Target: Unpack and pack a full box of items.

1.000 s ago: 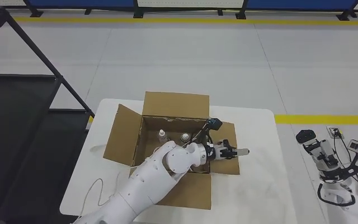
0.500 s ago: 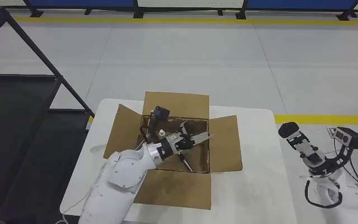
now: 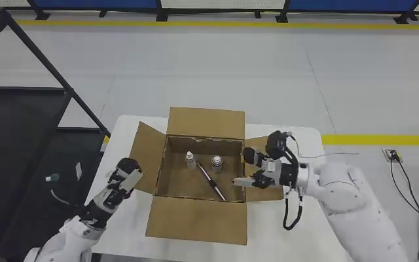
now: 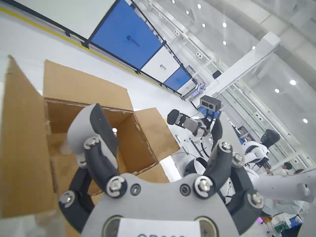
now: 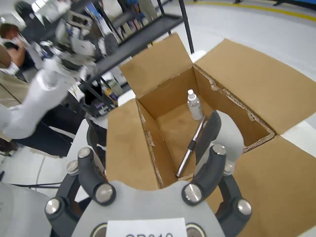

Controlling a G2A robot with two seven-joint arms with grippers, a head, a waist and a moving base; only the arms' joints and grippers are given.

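An open cardboard box point(image 3: 196, 223) stands mid-table with its flaps spread. Inside it are a small clear spray bottle point(image 3: 190, 159), a round silver-topped can point(image 3: 216, 162) and a pen point(image 3: 211, 181) lying slantwise. The right wrist view looks down into the box point(image 5: 246, 80) at the bottle point(image 5: 194, 106) and the pen point(image 5: 191, 146). My right gripper point(image 3: 247, 168) hangs open over the box's right edge, holding nothing. At the table's left edge, outside the left flap, my left gripper point(image 3: 127, 174) is open and empty. Its wrist view shows the box point(image 4: 22, 149) from the side.
The white table point(image 3: 298, 223) has bare room to the right of the box and in front of it. A black metal rack point(image 3: 39, 150) stands just off the table's left side.
The left arm has pulled back from over the box to the table's left edge. The right arm has swung in from off the table's right side to the box's right edge.
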